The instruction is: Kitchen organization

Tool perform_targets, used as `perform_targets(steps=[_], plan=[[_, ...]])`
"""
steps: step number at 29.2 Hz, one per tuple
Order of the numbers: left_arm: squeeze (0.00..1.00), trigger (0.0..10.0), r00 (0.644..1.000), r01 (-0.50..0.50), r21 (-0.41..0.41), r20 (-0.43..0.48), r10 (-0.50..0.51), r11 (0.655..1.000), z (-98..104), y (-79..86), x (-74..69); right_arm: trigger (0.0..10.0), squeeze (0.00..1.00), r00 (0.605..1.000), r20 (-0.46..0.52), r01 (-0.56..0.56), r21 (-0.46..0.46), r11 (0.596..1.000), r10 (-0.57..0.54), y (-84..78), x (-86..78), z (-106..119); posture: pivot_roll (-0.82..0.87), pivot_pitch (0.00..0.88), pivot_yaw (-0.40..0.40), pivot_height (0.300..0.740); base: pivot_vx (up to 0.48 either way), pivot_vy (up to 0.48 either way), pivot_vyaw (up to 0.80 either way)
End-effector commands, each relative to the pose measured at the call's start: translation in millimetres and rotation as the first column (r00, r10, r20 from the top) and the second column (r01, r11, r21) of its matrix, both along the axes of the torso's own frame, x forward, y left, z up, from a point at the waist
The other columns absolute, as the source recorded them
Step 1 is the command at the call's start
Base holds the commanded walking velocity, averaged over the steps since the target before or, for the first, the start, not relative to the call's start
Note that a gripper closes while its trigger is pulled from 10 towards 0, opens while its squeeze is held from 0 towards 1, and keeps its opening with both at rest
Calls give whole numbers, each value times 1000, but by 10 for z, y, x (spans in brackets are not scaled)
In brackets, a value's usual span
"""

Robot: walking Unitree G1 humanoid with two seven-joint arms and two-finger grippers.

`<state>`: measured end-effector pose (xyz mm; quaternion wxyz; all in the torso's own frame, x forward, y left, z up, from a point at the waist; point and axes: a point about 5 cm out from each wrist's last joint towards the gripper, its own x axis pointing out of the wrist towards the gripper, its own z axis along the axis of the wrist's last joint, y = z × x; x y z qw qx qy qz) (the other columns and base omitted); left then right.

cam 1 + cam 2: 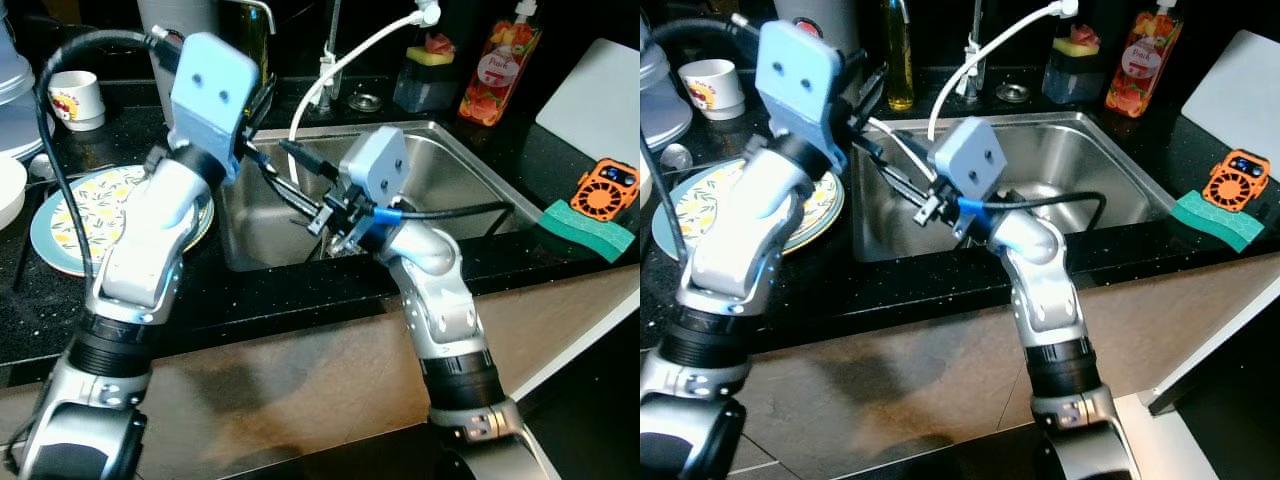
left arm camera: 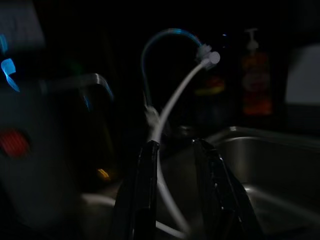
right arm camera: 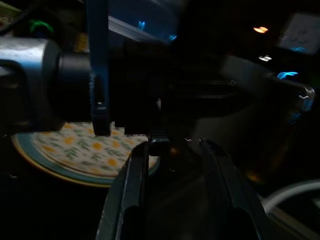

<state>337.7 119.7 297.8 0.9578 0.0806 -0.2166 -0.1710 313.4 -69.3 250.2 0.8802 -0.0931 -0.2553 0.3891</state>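
Both arms are bent in over the steel sink [image 1: 470,190] at the centre of the frame, so the step in hand looks like reaching for something at the sink's left side, though no target is plainly held yet.

The left gripper [image 1: 290,160] points across the sink's upper-left corner. In its wrist view the two fingers [image 2: 145,190] stand apart, with the white hose [image 2: 172,107] running up between them toward the tap; I cannot tell whether they touch it. Nothing is gripped.

The right gripper [image 1: 925,205] reaches leftward over the basin toward the left arm. Its fingers [image 3: 132,195] are also spread and empty, aimed past the right side of the flowered plate [image 3: 75,150], which lies on the black bench [image 1: 300,300] at middle left, just beside the sink.

The next move probably calls for drawing the two arms apart first, since they are crowded close, then lowering one gripper squarely onto whatever is chosen.

A green sponge [image 1: 588,228] and an orange gadget [image 1: 606,188] sit at far right.
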Motion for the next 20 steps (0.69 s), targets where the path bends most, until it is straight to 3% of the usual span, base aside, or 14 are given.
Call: perform_targets(steps=[1, 4, 10, 13, 20], plan=[[0, 10000, 995, -94, -67, -45, 91, 993, -68, 274, 28, 10000, 0, 946, -124, 306, 27, 951, -301, -541, 126, -244, 152, 0, -62, 740, 0, 0, 0], [0, 10000, 997, -54, -50, -48, 52, 997, -124, 137, 31, 10000, 0, 954, -149, 262, -4, 965, -260, -468, 82, -350, 134, 0, -50, 740, 0, 0, 0], [0, 10000, 995, -36, 31, -91, 39, 999, -337, -28, 27, 10000, 0, 962, -126, 249, 29, 968, -243, -505, 27, -285, 122, 0, -42, 740, 0, 0, 0], [0, 10000, 989, -40, 3, -141, 40, 999, -410, -90, 27, 10000, 0, 988, -135, 71, 1, 997, -71, -400, -109, -294, 133, 0, -51, 740, 0, 0, 0], [0, 10000, 983, -4, -59, -182, -6, 998, -494, -264, 36, 10000, 0, 984, -152, -92, -5, 996, 90, -176, -249, -279, 90, 0, -46, 740, 0, 0, 0]])
